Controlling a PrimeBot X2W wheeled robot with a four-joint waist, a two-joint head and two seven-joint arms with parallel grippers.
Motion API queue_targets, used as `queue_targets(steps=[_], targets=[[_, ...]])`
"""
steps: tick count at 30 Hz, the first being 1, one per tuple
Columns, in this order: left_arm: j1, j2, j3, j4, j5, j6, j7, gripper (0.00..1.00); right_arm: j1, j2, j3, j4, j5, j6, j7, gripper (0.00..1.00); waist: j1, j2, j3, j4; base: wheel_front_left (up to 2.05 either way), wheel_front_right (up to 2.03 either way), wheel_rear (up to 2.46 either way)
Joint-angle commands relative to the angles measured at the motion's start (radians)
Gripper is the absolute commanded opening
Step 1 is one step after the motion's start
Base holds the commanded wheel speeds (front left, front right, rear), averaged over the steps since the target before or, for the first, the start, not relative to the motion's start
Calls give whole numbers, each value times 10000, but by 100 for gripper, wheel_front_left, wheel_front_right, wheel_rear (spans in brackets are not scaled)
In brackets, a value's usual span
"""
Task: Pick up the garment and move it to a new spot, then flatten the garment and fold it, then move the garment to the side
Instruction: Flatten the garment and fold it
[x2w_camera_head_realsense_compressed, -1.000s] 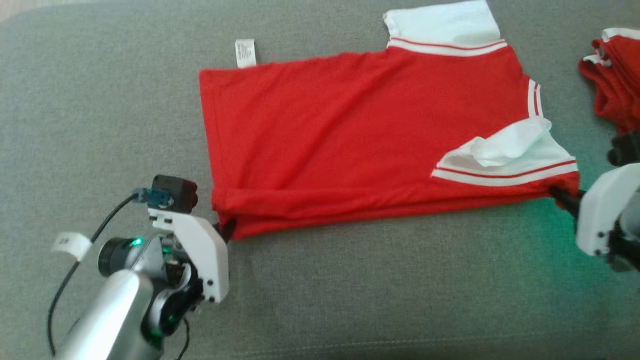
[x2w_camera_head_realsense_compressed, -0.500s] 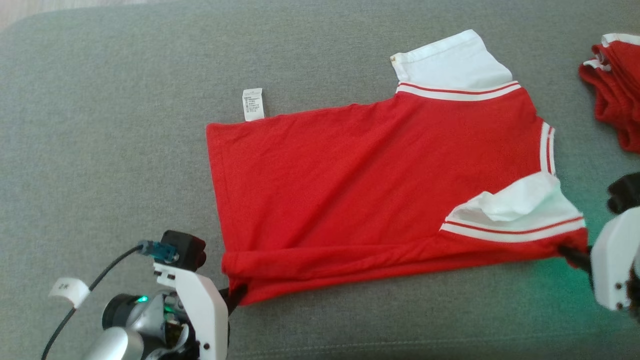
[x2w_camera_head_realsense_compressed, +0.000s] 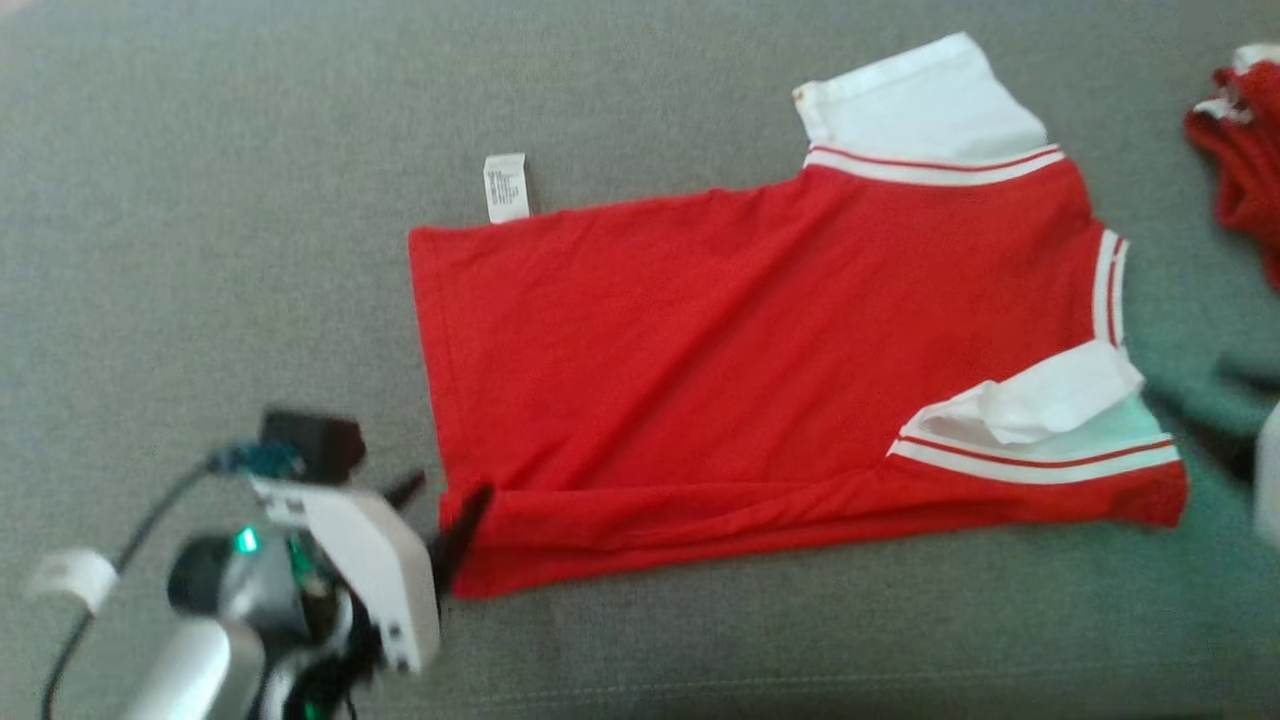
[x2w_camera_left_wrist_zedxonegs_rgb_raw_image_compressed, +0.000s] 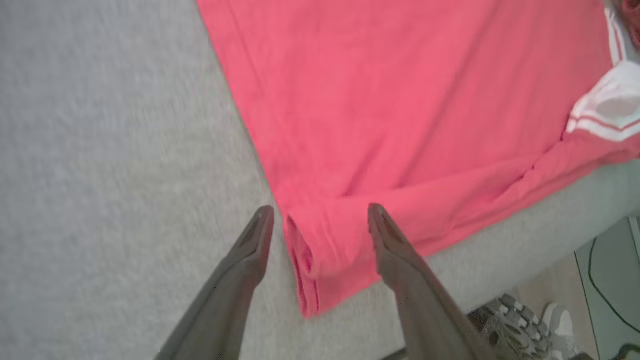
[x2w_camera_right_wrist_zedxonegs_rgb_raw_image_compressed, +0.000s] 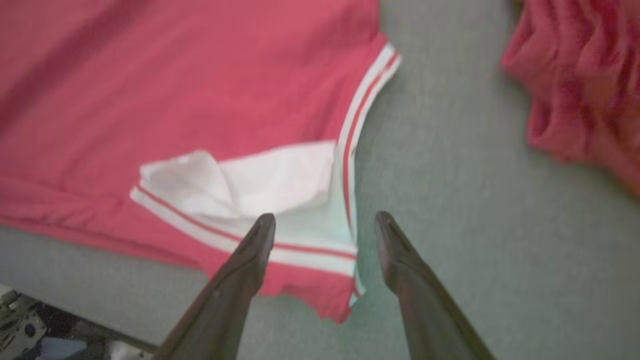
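On grey fabric surface (x2w_camera_head_realsense_compressed: 200, 200): red garment (x2w_camera_head_realsense_compressed: 750, 350) flat; red pile (x2w_camera_head_realsense_compressed: 1245, 160) far right.

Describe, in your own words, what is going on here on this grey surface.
A two-armed robot is folding a red shirt with white sleeves on the grey padded surface. The shirt lies flat, its near edge doubled over. The left gripper is open at the hem corner and the right gripper is open at the sleeve corner; neither holds it. A heap of red garments lies to the right.

The garment (x2w_camera_head_realsense_compressed: 700, 350) was soft, matt red cloth with white trim; the bench (x2w_camera_head_realsense_compressed: 200, 250) wore coarse grey fabric.
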Motion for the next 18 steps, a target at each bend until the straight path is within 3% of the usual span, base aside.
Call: queue_targets(steps=[1, 5, 11, 18], targets=[[-1107, 165, 578, -529, 210, 84, -82, 100, -983, -465, -329, -474, -52, 67, -74, 100, 0, 0, 547, 101, 0, 0, 0], [-2798, -143, 472, -182, 674, 197, 39, 100, -2939, -7, -364, -3, -801, 67, -348, 100, 0, 0, 1361, 381, 0, 0, 0], [-5349, -941, -106, 1667, 1315, 87, 83, 100, -5831, 994, 443, 2069, -2307, 67, -1031, 100, 0, 0, 2375, 920, 0, 0, 0], [-6929, -1736, -655, 3495, 1652, -202, -271, 100, -7508, 1640, 736, 4456, -3322, 67, -1778, 100, 0, 0, 2811, 1292, 0, 0, 0]])
